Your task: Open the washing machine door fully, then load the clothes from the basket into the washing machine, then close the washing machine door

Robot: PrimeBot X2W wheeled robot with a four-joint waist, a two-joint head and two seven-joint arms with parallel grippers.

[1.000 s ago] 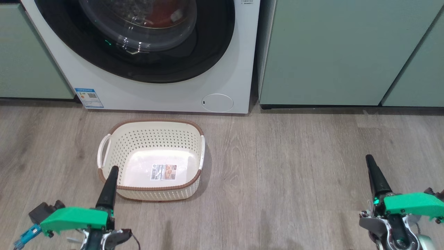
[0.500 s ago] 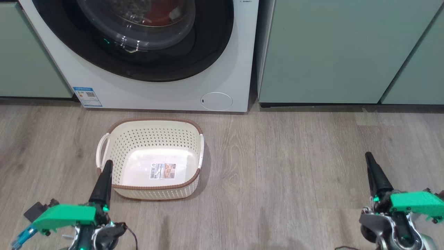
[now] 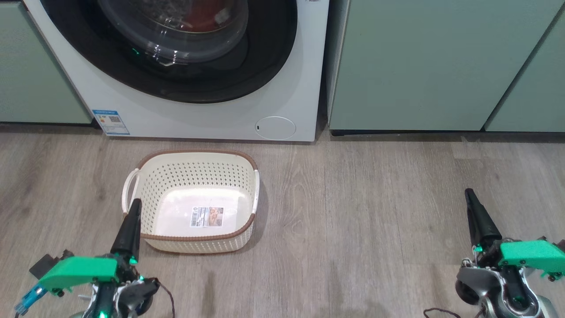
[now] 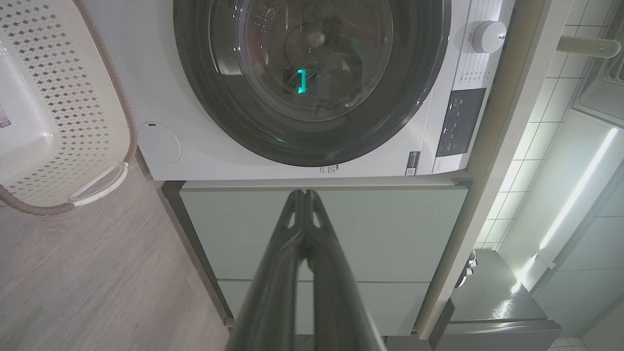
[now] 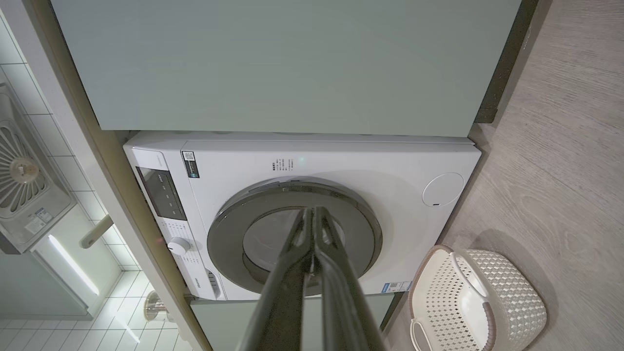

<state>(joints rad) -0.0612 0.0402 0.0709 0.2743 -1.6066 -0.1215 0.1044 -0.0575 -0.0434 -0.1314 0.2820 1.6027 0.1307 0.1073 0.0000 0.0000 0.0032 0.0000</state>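
Load in, door shut: I judge all 3 steps done.
The washing machine door (image 3: 176,48) looks flush on the washing machine (image 3: 212,119), with the red clothes (image 3: 201,15) behind its glass. The basket (image 3: 194,174) just in front of the machine holds nothing. The left gripper (image 3: 133,205) and right gripper (image 3: 468,194) are both pinched closed and empty (next I'd only check the latch).

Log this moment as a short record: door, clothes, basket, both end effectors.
Door: round black-rimmed glass washing machine door, shut on the white front-loading washing machine
Clothes: red fabric behind the glass
Basket: cream perforated plastic basket on the wood floor, holding no clothes, label sticker showing
Left end effector: shut, empty, at the basket's near left corner
Right end effector: shut, empty, far right of the basket
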